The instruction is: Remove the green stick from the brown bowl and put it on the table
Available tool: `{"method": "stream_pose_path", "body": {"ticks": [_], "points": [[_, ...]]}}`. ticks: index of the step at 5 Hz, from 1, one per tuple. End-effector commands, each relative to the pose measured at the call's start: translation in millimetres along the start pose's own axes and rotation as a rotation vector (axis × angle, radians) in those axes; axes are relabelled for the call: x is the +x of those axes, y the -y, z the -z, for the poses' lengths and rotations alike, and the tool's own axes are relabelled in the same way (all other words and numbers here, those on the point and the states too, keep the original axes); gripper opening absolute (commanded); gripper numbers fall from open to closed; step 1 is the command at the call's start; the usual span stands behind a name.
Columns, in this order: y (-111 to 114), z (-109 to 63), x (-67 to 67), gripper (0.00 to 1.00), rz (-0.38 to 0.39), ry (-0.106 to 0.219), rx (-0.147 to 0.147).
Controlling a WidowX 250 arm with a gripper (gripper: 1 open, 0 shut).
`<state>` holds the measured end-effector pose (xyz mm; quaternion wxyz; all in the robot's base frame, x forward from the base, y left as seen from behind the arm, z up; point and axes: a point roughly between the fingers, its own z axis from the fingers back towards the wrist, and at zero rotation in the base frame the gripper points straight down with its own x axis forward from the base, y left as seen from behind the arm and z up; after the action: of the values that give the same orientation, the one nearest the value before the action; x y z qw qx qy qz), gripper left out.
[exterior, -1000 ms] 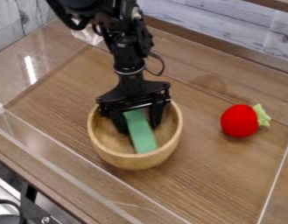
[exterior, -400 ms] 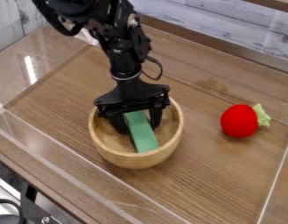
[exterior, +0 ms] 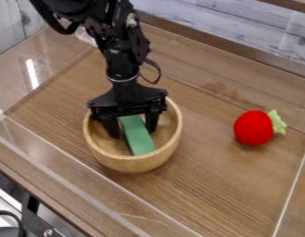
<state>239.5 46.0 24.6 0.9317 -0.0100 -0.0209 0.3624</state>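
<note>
My black gripper (exterior: 127, 118) points straight down into the round light-tan wooden bowl (exterior: 133, 139), jaws wide and straddling the upper end of the flat mint-green stick (exterior: 138, 138) lying inside it, red strawberry toy (exterior: 255, 127) well apart on the brown wood-grain table (exterior: 229, 185).

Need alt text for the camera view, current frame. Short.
A black robot arm reaches straight down into a tan wooden bowl, its open claw straddling the top end of a mint-green stick lying in the bowl. A red strawberry toy lies on the wood-grain table to the right, inside clear acrylic walls.
</note>
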Motion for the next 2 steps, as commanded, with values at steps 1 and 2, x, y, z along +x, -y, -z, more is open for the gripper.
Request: {"method": "stream_pose_path", "body": {"ticks": [1,2], "points": [[4.4,-9.0,9.3,0.0,-0.002,0.037,-0.016],[7.8,-14.5,10.4,0.0,0.013,0.041,-0.018]]}}
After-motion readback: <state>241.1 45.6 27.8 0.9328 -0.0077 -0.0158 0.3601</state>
